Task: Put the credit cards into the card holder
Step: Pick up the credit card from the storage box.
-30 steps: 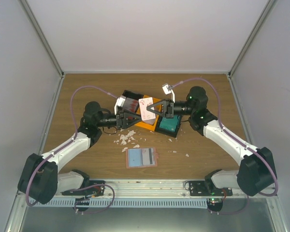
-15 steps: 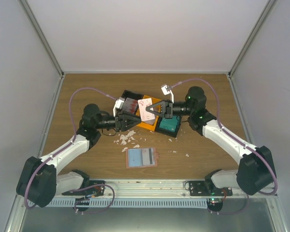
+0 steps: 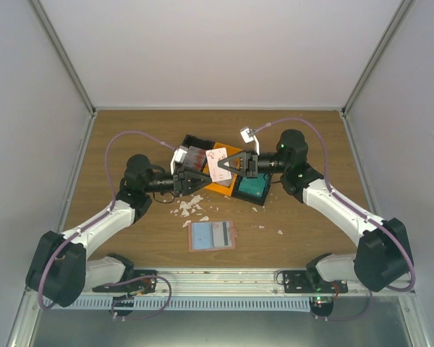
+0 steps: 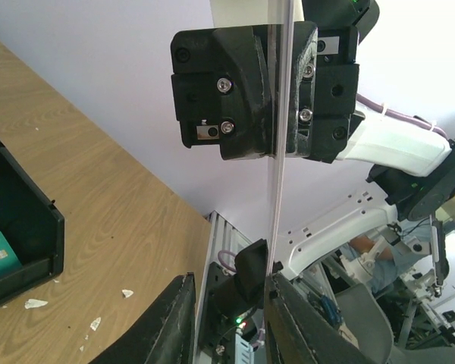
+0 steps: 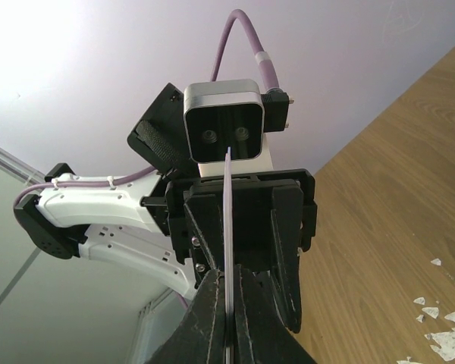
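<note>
A white credit card (image 3: 218,163) with pink print is held upright in the air over the tray, between my two facing grippers. My right gripper (image 3: 228,165) is shut on it. The right wrist view shows the card (image 5: 227,189) edge-on, clamped at my right fingertips (image 5: 229,279). My left gripper (image 3: 203,177) is open. In the left wrist view the card's free edge (image 4: 278,189) reaches in between my left gripper's (image 4: 229,292) jaws, close against the right finger (image 4: 299,326). The salmon-pink card holder (image 3: 212,235) lies flat near the front, showing a blue-grey panel. Teal cards (image 3: 250,188) lie in the tray.
The black-and-orange tray (image 3: 218,186) sits mid-table under both grippers; its black wall (image 4: 30,227) shows in the left wrist view. Irregular white scraps (image 3: 189,207) are scattered in front of the tray, with a few more (image 3: 280,232) to the right.
The right gripper and its card have barely moved. The left arm has adjusted slightly. The right grip is unchanged; the left gripper has closed slightly.
</note>
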Controlling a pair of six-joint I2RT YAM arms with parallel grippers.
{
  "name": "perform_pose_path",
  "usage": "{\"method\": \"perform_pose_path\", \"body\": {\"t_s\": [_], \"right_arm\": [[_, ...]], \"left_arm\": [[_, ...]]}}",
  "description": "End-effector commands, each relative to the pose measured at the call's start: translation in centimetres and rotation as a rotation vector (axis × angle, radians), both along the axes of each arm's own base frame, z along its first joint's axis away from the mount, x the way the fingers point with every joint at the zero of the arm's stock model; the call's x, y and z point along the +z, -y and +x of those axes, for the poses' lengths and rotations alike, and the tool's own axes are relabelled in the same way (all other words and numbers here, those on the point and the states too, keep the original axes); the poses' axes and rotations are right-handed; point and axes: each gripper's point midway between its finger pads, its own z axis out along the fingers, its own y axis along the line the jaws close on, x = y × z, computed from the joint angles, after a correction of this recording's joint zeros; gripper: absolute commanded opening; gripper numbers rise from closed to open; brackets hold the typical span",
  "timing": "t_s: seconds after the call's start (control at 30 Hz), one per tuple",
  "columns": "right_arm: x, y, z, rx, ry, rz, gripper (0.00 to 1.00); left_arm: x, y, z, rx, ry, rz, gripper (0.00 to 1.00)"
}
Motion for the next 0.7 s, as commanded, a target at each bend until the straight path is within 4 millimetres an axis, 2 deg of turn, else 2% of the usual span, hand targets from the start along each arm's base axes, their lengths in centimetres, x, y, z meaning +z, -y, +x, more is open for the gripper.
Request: {"method": "perform_pose_path", "body": {"t_s": [0.0, 0.17, 0.43, 0.67], "right_arm": [[1.4, -0.3, -0.9, 0.052, 0.045, 0.023, 0.0], [1.4, -0.3, -1.5, 0.079, 0.054, 0.028, 0.0], [1.0, -0.3, -3.6, 0.158, 0.088, 0.024, 0.0], [1.4, 0.0, -4.7, 0.196, 0.119, 0.03, 0.0]], "left_arm": [[0.5, 0.1, 0.3, 0.0, 0.025, -0.019, 0.27], [0.0, 0.1, 0.0, -0.018, 0.004, -0.027, 0.24], [0.5, 0.3, -0.4, -0.068, -0.017, -0.031, 0.21], [0.5, 0.5, -0.6, -0.098, -0.023, -0.029, 0.17]]}}
